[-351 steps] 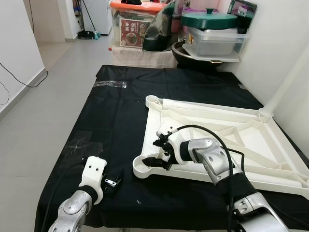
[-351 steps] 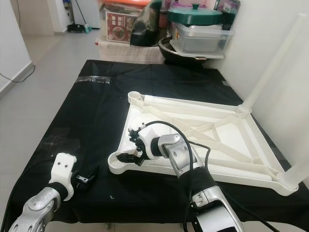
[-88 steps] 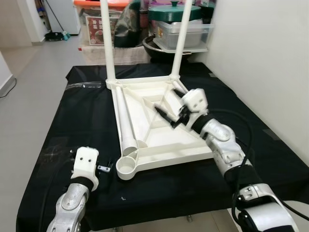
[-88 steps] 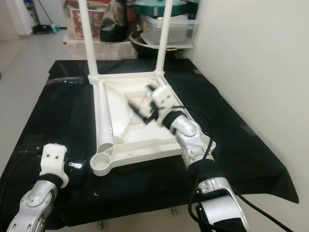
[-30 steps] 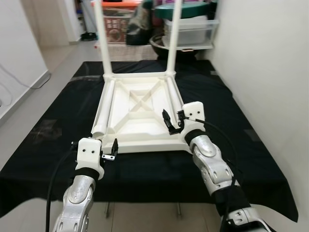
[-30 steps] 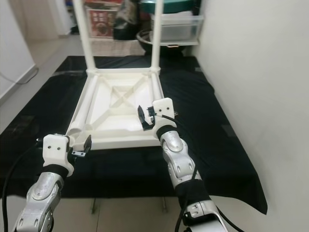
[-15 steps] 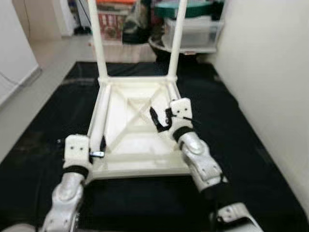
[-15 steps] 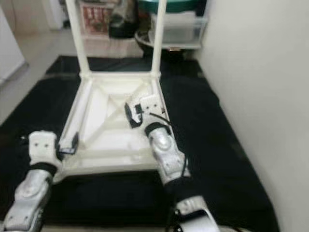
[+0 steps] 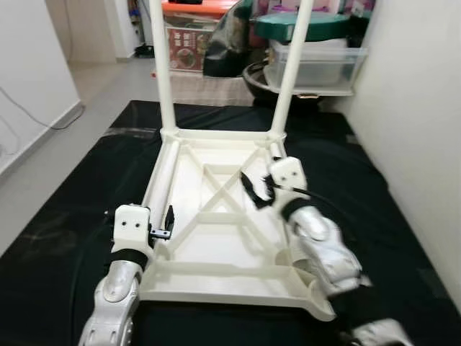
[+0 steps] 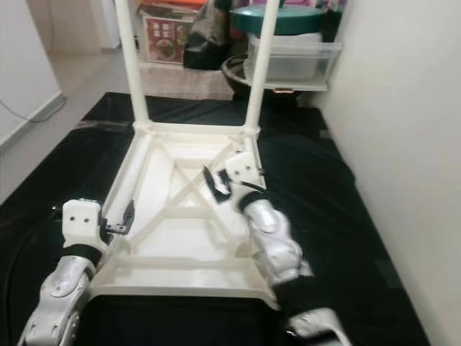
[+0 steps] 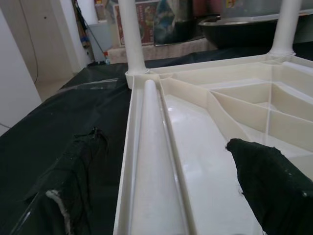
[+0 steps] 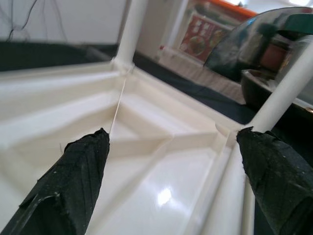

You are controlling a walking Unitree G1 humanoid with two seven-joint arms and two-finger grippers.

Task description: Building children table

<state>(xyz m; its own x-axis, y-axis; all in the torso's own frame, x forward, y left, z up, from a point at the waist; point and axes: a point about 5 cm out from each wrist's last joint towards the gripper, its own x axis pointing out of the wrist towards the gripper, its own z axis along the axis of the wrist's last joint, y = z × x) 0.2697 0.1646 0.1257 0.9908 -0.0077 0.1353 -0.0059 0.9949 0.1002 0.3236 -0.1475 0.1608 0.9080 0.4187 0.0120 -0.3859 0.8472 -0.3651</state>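
Black mat (image 9: 65, 238) covers tabletop under everything. White table (image 9: 216, 245) lies upside down at mat centre, ribbed underside up. Two legs (image 9: 163, 68) stand upright in far sockets, at 11 and 1 o'clock. Loose leg (image 9: 160, 176) lies along table's left rim. Right gripper (image 9: 258, 191) hangs over cross ribs near centre, at 1 o'clock from you, fingers spread, holding nothing. Left gripper (image 9: 168, 219) sits at left rim, 9 o'clock, fingers apart either side of loose leg's near end.

Right gripper (image 9: 257, 192) now over upturned table (image 9: 216, 245) interior, off its near corner, left gripper (image 9: 168, 220) raised from black cloth (image 9: 72, 223) to left rail beside loose leg (image 9: 161, 176)
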